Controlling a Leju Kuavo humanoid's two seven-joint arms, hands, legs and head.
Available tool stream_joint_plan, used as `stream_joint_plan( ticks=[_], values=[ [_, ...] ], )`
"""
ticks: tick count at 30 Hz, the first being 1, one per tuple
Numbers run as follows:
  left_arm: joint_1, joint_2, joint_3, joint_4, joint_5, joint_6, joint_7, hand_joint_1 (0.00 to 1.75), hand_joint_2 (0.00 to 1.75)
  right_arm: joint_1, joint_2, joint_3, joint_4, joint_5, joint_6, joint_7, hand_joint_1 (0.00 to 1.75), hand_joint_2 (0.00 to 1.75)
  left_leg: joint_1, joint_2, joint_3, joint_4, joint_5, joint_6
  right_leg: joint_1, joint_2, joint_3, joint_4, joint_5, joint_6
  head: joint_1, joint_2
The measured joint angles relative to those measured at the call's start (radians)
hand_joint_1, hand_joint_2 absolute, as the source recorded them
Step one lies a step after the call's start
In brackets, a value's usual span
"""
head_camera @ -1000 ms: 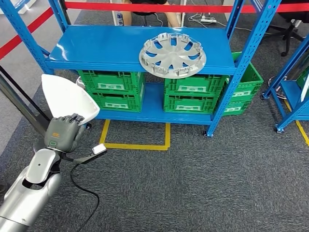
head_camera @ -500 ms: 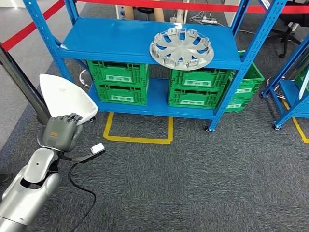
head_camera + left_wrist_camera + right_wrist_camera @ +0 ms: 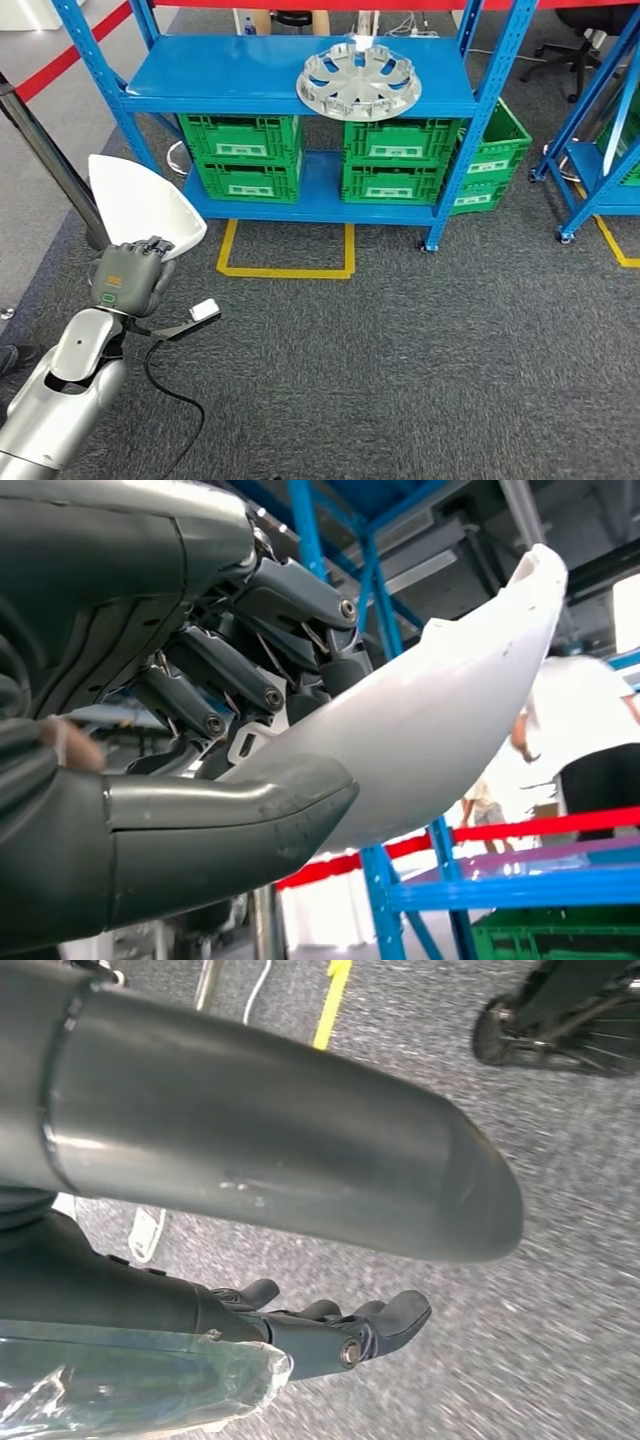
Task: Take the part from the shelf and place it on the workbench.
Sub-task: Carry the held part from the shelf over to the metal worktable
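My left hand (image 3: 130, 277) grips a white curved shell part (image 3: 140, 205) by its near edge and holds it up off the floor, in front of the blue shelf's left end. In the left wrist view the thumb and dark fingers (image 3: 249, 680) clamp the white part (image 3: 445, 710) from both sides. My right hand (image 3: 226, 1300) hangs over the grey carpet with its fingers (image 3: 370, 1325) spread away from the thumb and nothing in them.
The blue shelf (image 3: 226, 75) ahead carries a silver wheel cover (image 3: 357, 82) and green crates (image 3: 245, 155) below. A yellow floor outline (image 3: 287, 270) lies before it. A second blue rack (image 3: 596, 130) stands right, a dark pole (image 3: 45, 150) left. A person (image 3: 581, 740) stands beyond red tape.
The whole picture has shifted, so the camera has moved: the shelf now sits higher and slightly more to the left. My left hand keeps the same hold on the white part.
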Motion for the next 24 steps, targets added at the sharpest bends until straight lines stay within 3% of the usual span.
stream_joint_plan(
  ticks=[1, 2, 4, 5, 6, 8, 9, 10, 12, 14, 16, 17, 18, 21, 24],
  values=[
    [0.001, 0.000, 0.000, 0.000, 0.005, 0.000, 0.000, 1.75, 1.75, 0.001, 0.000, 0.000, 0.000, 0.000, 0.001, 0.000, 0.00, 0.00, 0.003, 0.000, -0.007, 0.067, -0.029, -0.005, 0.000, 0.000, -0.017, 0.001, 0.013, 0.000, -0.001, 0.000],
    [0.002, 0.000, 0.000, 0.000, 0.011, -0.002, 0.000, 1.75, 1.75, 0.001, 0.000, 0.001, -0.001, 0.000, 0.002, 0.000, 0.00, 0.00, 0.006, 0.000, -0.009, 0.121, -0.025, -0.009, 0.000, 0.000, -0.035, 0.002, 0.026, 0.002, -0.001, 0.000],
    [0.003, -0.002, 0.001, 0.000, 0.025, -0.005, 0.000, 1.75, 1.75, 0.003, 0.002, 0.001, -0.001, 0.000, 0.005, 0.000, 0.00, 0.00, 0.010, 0.000, 0.017, 0.156, 0.047, -0.014, -0.002, -0.001, -0.074, 0.008, 0.051, 0.008, -0.001, 0.000],
    [0.004, -0.003, 0.002, 0.000, 0.032, -0.007, 0.000, 1.75, 1.75, 0.003, 0.003, 0.001, -0.002, 0.000, 0.006, 0.000, 0.00, 0.00, 0.011, 0.000, 0.052, 0.126, 0.076, -0.014, -0.003, -0.001, -0.092, 0.012, 0.062, 0.011, -0.002, 0.000],
    [0.003, -0.004, 0.004, -0.001, 0.038, -0.008, 0.000, 1.75, 1.75, 0.004, 0.004, 0.001, -0.003, 0.000, 0.007, 0.000, 0.00, 0.00, 0.011, 0.000, 0.106, 0.063, 0.076, -0.013, -0.003, 0.000, -0.106, 0.018, 0.070, 0.015, -0.002, 0.000],
    [0.002, -0.007, 0.009, -0.005, 0.052, -0.009, 0.000, 1.75, 1.75, 0.005, 0.006, 0.002, -0.006, 0.000, 0.010, 0.000, 0.00, 0.00, 0.008, 0.000, 0.213, -0.088, 0.018, -0.002, -0.002, 0.000, -0.125, 0.031, 0.084, 0.024, -0.001, 0.000],
    [0.002, -0.009, 0.012, -0.007, 0.058, -0.011, 0.000, 1.75, 1.75, 0.005, 0.007, 0.002, -0.007, 0.000, 0.011, 0.001, 0.00, 0.00, 0.006, 0.000, 0.244, -0.139, -0.009, 0.004, -0.002, 0.000, -0.132, 0.035, 0.092, 0.030, 0.000, 0.000],
    [0.002, -0.010, 0.015, -0.008, 0.063, -0.014, 0.000, 1.75, 1.75, 0.006, 0.008, 0.003, -0.008, 0.000, 0.013, 0.001, 0.00, 0.00, 0.004, 0.000, 0.252, -0.164, -0.021, 0.012, -0.003, 0.000, -0.137, 0.037, 0.099, 0.036, 0.000, 0.000],
    [0.006, -0.015, 0.019, -0.010, 0.071, -0.019, 0.000, 1.75, 1.75, 0.010, 0.008, 0.003, -0.012, 0.000, 0.015, 0.003, 0.00, 0.00, 0.004, 0.003, 0.243, -0.169, -0.012, 0.029, -0.007, 0.002, -0.155, 0.054, 0.089, 0.047, 0.001, 0.000],
    [0.007, -0.020, 0.023, -0.010, 0.075, -0.022, 0.000, 1.75, 1.75, 0.015, 0.009, 0.004, -0.015, 0.000, 0.016, 0.004, 0.00, 0.00, 0.005, 0.005, 0.230, -0.171, 0.005, 0.043, -0.011, 0.004, -0.194, 0.140, 0.026, 0.056, 0.004, 0.000],
    [0.008, -0.022, 0.026, -0.010, 0.077, -0.022, 0.000, 1.75, 1.75, 0.016, 0.011, 0.005, -0.015, 0.000, 0.017, 0.005, 0.00, 0.00, 0.002, 0.005, 0.212, -0.169, 0.020, 0.047, -0.014, 0.004, -0.239, 0.269, -0.046, 0.062, 0.006, 0.000],
    [0.010, -0.023, 0.026, -0.010, 0.077, -0.023, 0.000, 1.75, 1.75, 0.016, 0.011, 0.006, -0.016, 0.000, 0.017, 0.005, 0.00, 0.00, 0.001, 0.005, 0.203, -0.169, 0.027, 0.047, -0.014, 0.004, -0.247, 0.309, -0.062, 0.063, 0.006, 0.000],
    [0.011, -0.024, 0.026, -0.010, 0.077, -0.023, 0.000, 1.75, 1.75, 0.016, 0.011, 0.007, -0.016, 0.000, 0.017, 0.005, 0.00, 0.00, 0.001, 0.005, 0.195, -0.168, 0.033, 0.045, -0.014, 0.004, -0.237, 0.313, -0.061, 0.064, 0.006, 0.000],
    [0.015, -0.024, 0.027, -0.010, 0.078, -0.023, 0.000, 1.75, 1.75, 0.016, 0.011, 0.008, -0.019, 0.000, 0.017, 0.005, 0.00, 0.00, 0.001, 0.005, 0.183, -0.166, 0.042, 0.040, -0.015, 0.004, -0.160, 0.215, -0.016, 0.062, 0.006, 0.000],
    [0.015, -0.024, 0.027, -0.010, 0.078, -0.023, 0.000, 1.75, 1.75, 0.016, 0.011, 0.008, -0.020, 0.000, 0.017, 0.005, 0.00, 0.00, 0.001, 0.005, 0.182, -0.166, 0.043, 0.039, -0.015, 0.004, -0.145, 0.193, -0.008, 0.061, 0.006, 0.000]
  ],
)
